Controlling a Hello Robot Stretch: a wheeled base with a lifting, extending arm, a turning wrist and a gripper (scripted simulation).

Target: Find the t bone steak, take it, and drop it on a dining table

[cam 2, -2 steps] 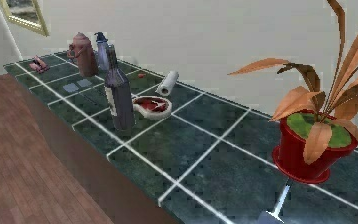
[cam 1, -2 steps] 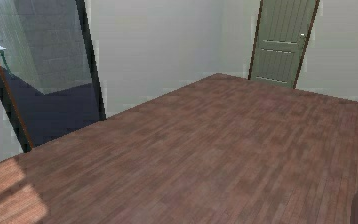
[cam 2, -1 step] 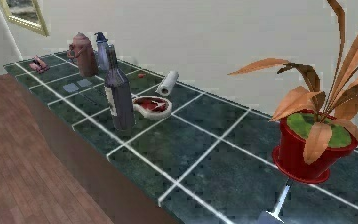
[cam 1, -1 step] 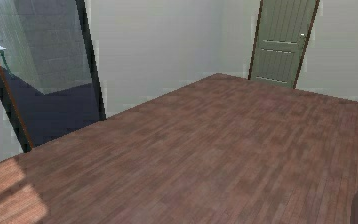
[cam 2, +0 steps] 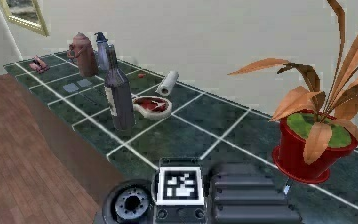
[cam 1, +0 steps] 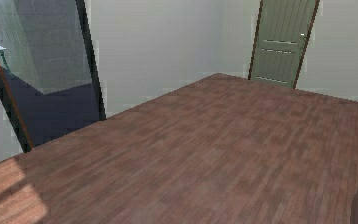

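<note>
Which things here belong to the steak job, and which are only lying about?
Job:
- red-and-white piece, possibly the steak, on the green tiled surface

Lying about:
- dark bottle
- white roll
- potted plant
- door

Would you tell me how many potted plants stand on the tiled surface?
1. The potted plant, in a red pot, stands at the arm side view's right.

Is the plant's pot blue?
No, the pot holding the plant with orange leaves is red.
</note>
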